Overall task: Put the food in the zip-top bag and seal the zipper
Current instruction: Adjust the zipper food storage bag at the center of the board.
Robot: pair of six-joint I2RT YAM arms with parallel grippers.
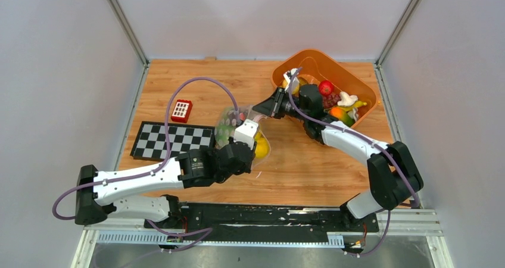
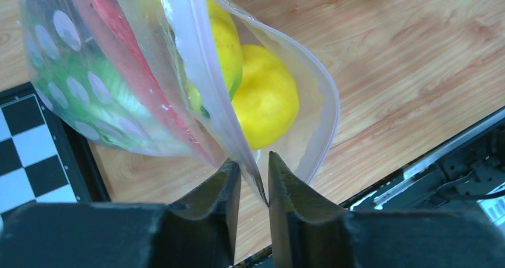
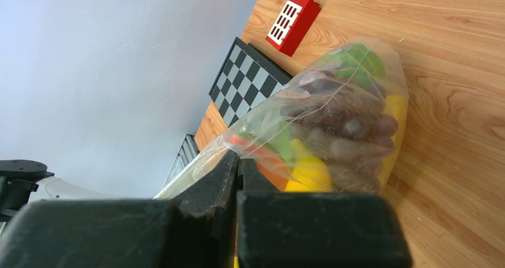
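The zip-top bag [image 1: 233,125] hangs in mid-table between both grippers, and it also shows in the left wrist view [image 2: 107,95] and the right wrist view [image 3: 339,101]. Inside it are a lemon [image 2: 265,95], purple grapes [image 3: 351,128], a green piece [image 3: 360,59] and a red-and-green piece [image 2: 113,41]. The bag's mouth gapes, its zipper [image 2: 199,71] unpressed. My right gripper [image 1: 263,109] is shut on the bag's edge [image 3: 238,158]. My left gripper [image 2: 255,170] has its jaws slightly apart, with the zipper strip's end hanging between them.
The orange basket [image 1: 309,56] at the back right holds a red apple [image 1: 325,88], a banana [image 1: 357,105] and other toy food. The checkerboard [image 1: 172,140] lies left of the bag, and the red block [image 1: 181,110] is behind it. A black rail runs along the near edge [image 2: 440,161].
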